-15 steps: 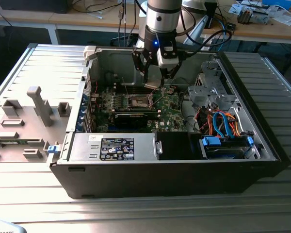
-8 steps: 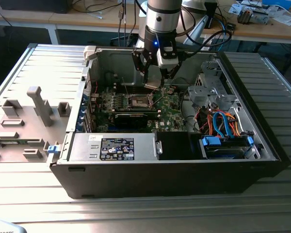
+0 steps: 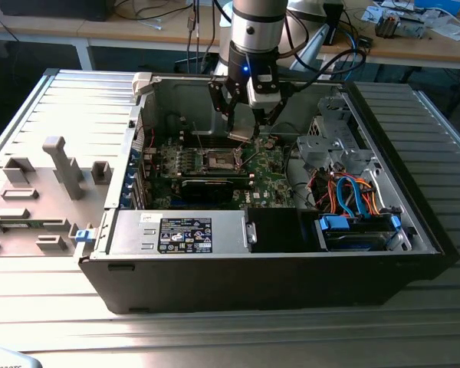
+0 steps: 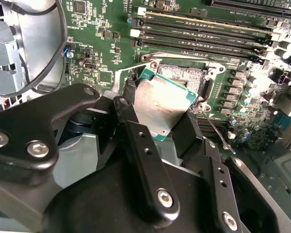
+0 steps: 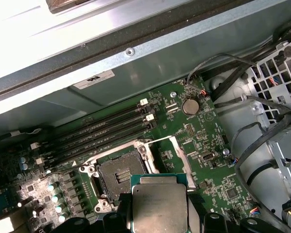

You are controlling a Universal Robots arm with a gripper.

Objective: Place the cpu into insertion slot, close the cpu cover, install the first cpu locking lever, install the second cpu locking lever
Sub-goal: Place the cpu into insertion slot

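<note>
Gripper (image 3: 248, 126) sits inside the open computer case (image 3: 291, 284), over the green motherboard (image 3: 272, 184). It is pinching the cpu (image 3: 243, 136) by two opposite edges.

Second wrist view: black fingers (image 4: 131, 104) press on either side of the cpu (image 4: 165, 97), silver-grey top facing the camera, green edge showing along its rim. The chip is tilted and clear of the board, not seated.

Socket (image 4: 184, 73) lies just beyond the chip, open, with its contact field bare. In the first wrist view the cpu (image 5: 157, 204) hangs just beside the socket (image 5: 117, 172), partly overlapping its near corner.

Cpu cover (image 5: 177, 155): a thin silvery frame along the socket's far side, apparently swung up and open; the angle makes this hard to confirm.

A thin metal rod (image 4: 214, 130) stands up beside the socket, free at its tip.

Memory slots (image 5: 102, 126) run alongside the socket; a coin battery (image 5: 190, 106) sits farther along the board.

Exterior view: blue and orange cables (image 3: 353, 192) fill the case on the exterior view's right. Grey fixture blocks (image 3: 61, 165) stand on the ribbed metal table (image 3: 215, 337) on the exterior view's left, well apart from the gripper.
</note>
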